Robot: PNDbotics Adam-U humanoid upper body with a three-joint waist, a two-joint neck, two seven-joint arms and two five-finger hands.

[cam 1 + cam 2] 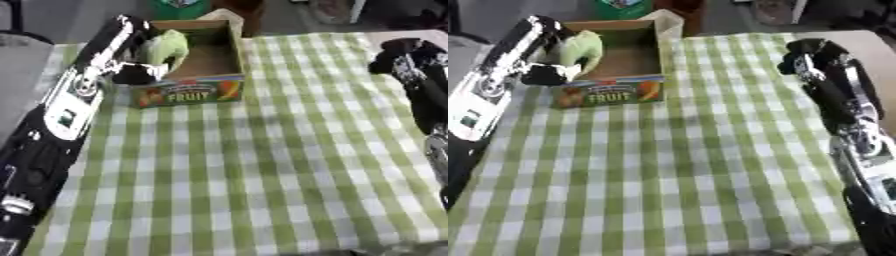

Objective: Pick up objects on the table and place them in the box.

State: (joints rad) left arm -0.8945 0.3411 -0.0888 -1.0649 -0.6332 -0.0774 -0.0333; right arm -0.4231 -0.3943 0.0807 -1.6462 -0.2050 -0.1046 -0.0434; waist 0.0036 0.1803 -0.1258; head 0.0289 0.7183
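A pale green, seemingly soft object (168, 46) is held by the left hand above the open cardboard box (219, 55) labelled "FRUIT".

Green-and-white check cloth (262, 165) all over the desk. Brown cardboard box (213, 55), front panel printed in blue, red and orange with "FRUIT" in yellowish letters. Pale green thing (581, 47) held above it by the left hand. Left hand (140, 72) mostly black with white bits, right hand (802, 55) black with silvery patches.
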